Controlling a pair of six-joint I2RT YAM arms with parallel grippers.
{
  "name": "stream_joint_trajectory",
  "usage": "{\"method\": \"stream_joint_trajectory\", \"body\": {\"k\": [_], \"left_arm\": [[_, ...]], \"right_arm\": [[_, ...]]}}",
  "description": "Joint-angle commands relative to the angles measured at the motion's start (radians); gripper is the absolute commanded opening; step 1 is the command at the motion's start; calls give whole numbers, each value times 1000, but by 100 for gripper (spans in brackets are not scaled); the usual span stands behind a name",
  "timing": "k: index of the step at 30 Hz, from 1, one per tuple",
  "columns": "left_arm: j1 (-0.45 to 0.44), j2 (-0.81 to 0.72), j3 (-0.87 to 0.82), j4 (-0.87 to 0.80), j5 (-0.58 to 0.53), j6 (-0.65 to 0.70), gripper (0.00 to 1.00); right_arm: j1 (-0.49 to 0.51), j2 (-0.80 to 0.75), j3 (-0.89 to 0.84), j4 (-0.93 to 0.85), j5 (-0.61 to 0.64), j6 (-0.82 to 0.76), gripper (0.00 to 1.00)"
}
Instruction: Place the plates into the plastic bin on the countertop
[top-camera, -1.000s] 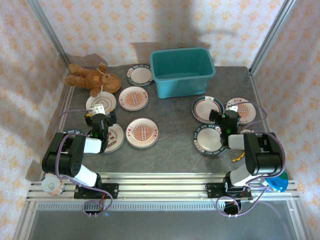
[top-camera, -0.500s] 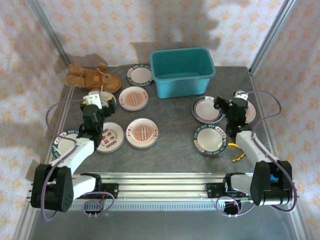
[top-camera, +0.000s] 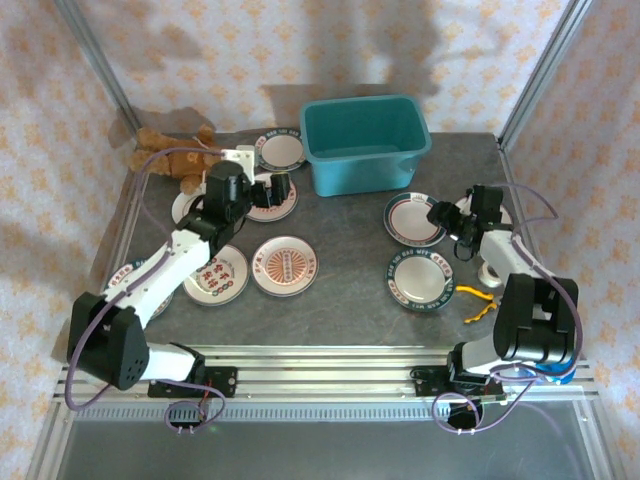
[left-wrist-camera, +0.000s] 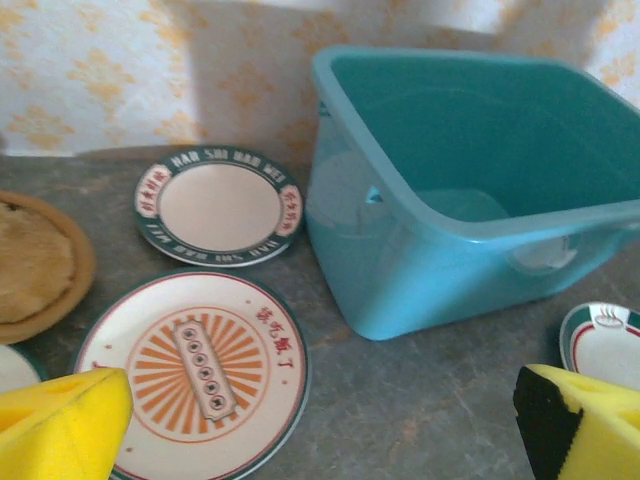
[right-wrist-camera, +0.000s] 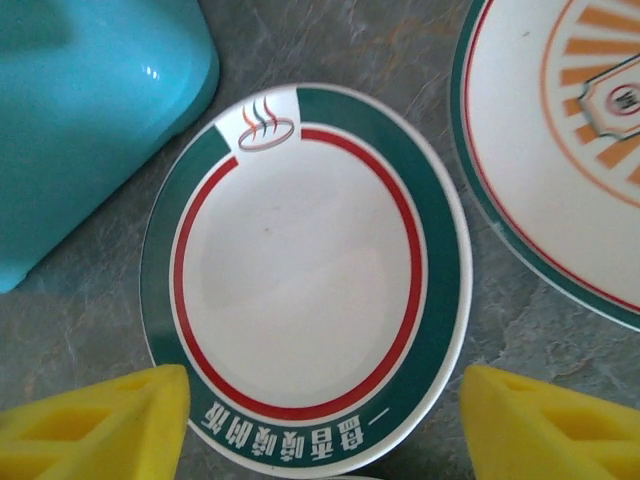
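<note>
- Your plastic bin (top-camera: 365, 172) sits empty at the countertop's (top-camera: 350, 300) back; all visible plates (top-camera: 284, 266) lie outside it.
- Left gripper (top-camera: 262, 190): spread wide above the sunburst plate (left-wrist-camera: 200, 370).
- Right gripper (top-camera: 447, 222): jaws apart over the green-rimmed plate (right-wrist-camera: 300, 275), holding nothing.

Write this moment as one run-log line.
left hand: open, over orange plate | right hand: open, over green-rimmed plate | bin: empty

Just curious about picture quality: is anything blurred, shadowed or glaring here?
Top external: broad soft shadows on the patterned wall. Left wrist: slightly soft, the hand's yellow fingers blurred. Right wrist: sharp green-rimmed plate, small glare spots on the plastic bin.
</note>
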Motion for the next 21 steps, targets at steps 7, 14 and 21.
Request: {"method": "stream_joint_trajectory", "body": {"k": [7, 14, 21], "left_arm": [[-31, 149, 235, -159, 75, -74, 99], [-31, 328, 514, -301, 29, -107, 99], [-9, 516, 789, -444, 48, -215, 99]], "right_arm": [[-4, 69, 120, -90, -120, 10, 65], [172, 128, 379, -212, 53, 130, 66], [311, 288, 673, -342, 162, 289, 70]]}}
